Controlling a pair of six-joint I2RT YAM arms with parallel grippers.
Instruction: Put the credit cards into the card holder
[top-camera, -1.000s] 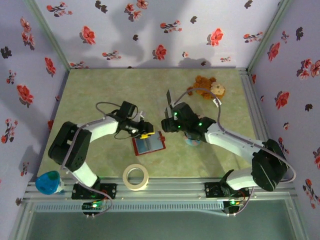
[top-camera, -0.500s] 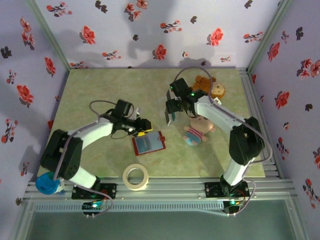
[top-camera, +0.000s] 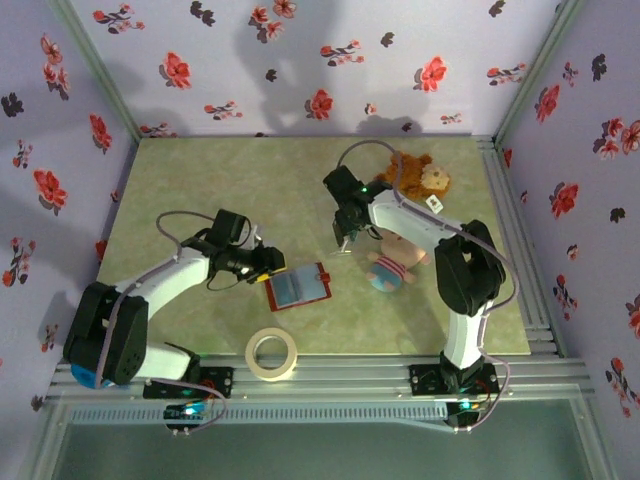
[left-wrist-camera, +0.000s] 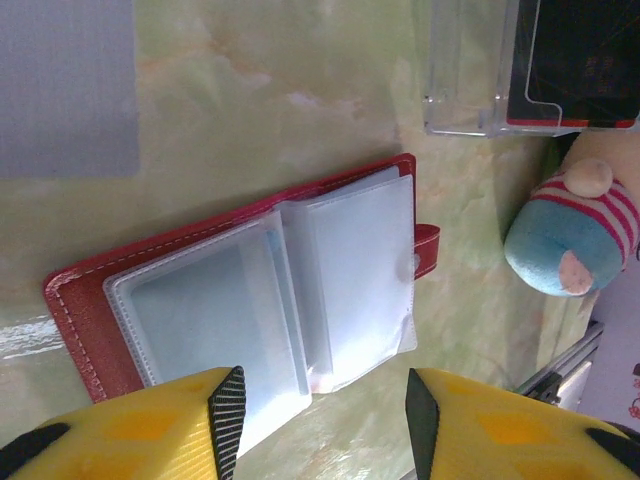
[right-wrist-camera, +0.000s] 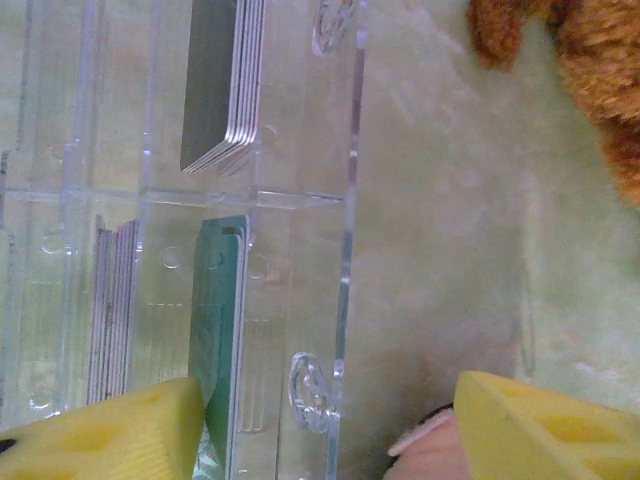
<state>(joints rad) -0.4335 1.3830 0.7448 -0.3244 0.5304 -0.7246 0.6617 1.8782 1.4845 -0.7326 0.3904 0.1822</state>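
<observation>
Right wrist view: right end effector (right-wrist-camera: 325, 440) spread over the clear slotted stand (right-wrist-camera: 300, 200), the teal credit card (right-wrist-camera: 222, 330) just inside one finger, grey credit cards (right-wrist-camera: 225, 80) in the next slot; nothing pinched, so the step looks like card pickup. Left end effector (left-wrist-camera: 320, 415) spread, empty, over the open red card holder (left-wrist-camera: 250, 300) flat on the worktop (left-wrist-camera: 300, 100). Next move likely needs a square descent onto the teal card's thin edge, clear of the stand wall.

Lilac walls (top-camera: 300, 60) w/ red floral print; green marbled tabletop (top-camera: 200, 180); alu rail (top-camera: 350, 372) at front.
</observation>
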